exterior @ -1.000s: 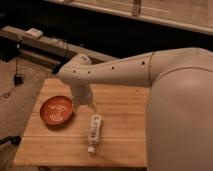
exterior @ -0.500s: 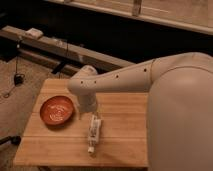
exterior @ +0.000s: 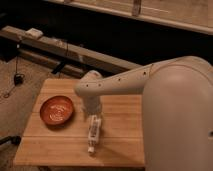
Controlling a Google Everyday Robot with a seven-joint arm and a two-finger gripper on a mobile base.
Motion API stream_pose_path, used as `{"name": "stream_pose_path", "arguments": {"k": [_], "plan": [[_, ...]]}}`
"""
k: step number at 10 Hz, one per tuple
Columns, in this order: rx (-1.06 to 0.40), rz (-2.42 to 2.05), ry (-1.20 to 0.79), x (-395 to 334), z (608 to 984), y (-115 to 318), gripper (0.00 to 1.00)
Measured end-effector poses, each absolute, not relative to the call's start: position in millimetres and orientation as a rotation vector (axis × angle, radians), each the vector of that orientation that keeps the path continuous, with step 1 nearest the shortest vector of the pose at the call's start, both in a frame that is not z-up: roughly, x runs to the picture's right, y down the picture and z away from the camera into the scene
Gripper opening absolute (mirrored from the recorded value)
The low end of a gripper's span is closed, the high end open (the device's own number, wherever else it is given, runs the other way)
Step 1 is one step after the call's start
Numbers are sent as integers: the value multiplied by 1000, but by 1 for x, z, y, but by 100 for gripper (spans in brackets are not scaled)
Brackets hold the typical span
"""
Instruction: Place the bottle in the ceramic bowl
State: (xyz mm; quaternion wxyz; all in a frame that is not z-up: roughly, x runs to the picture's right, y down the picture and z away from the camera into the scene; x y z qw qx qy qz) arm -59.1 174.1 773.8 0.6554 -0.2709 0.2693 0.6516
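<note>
The bottle (exterior: 93, 131) is slim and white with a darker label. It lies flat on the wooden table (exterior: 55, 150), its cap pointing to the front edge. The ceramic bowl (exterior: 56, 110) is orange-red, shallow and empty, and stands to the left of the bottle, a little apart from it. My gripper (exterior: 93, 111) hangs from the white arm, right over the bottle's far end and to the right of the bowl. The wrist hides much of it.
My large white arm and body (exterior: 175, 115) fill the right side and cover that part of the table. A dark beam (exterior: 75, 50) with a small pale box (exterior: 35, 33) runs behind the table. Cables lie on the floor (exterior: 15, 80) at the left.
My arm has swung right, away from the bowl's edge, and come down over the far end of the bottle. The bottle and bowl have not moved.
</note>
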Motion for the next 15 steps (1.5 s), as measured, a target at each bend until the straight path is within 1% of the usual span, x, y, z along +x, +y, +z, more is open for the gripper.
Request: {"name": "stream_pose_path", "arguments": {"k": [4, 8, 9, 12, 13, 14, 15], "plan": [[-661, 1475, 656, -48, 805, 192, 65], [-696, 1469, 690, -44, 820, 203, 65], [-703, 1464, 696, -44, 822, 205, 61], [-720, 1449, 704, -47, 824, 208, 32], [-725, 1446, 706, -47, 823, 208, 24], [-732, 1443, 710, -48, 821, 207, 11], [-732, 1444, 709, -48, 817, 203, 4]]}}
